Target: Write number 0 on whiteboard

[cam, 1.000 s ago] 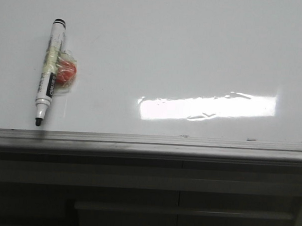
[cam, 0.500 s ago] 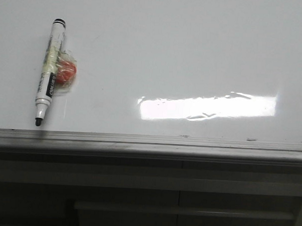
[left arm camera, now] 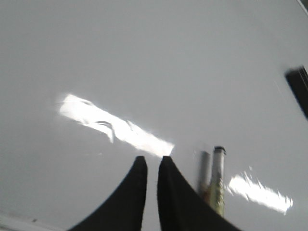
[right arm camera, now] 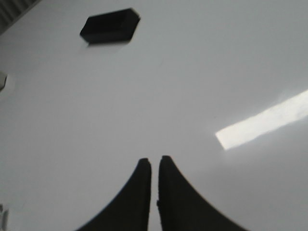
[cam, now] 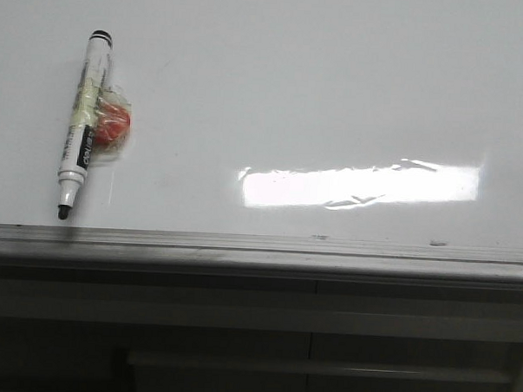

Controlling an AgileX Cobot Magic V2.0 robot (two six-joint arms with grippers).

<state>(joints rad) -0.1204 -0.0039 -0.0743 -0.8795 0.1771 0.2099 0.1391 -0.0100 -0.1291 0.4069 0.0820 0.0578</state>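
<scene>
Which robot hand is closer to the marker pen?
The left hand: the marker lies just beside its fingertips. The right hand has no marker in its view, and only bare whiteboard around its fingertips.

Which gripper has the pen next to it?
The left gripper. The pen lies on the whiteboard right beside its fingers. The right gripper has only bare board around its fingertips.

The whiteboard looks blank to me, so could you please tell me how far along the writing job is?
Nothing is done: the whiteboard carries no drawn 0 in any view. Nothing is in hand either. The uncapped marker lies flat at the board's left, near the grey rail, and the left end effector and right end effector are nearly closed on nothing. Picking up the marker and drawing the 0 remain.
</scene>
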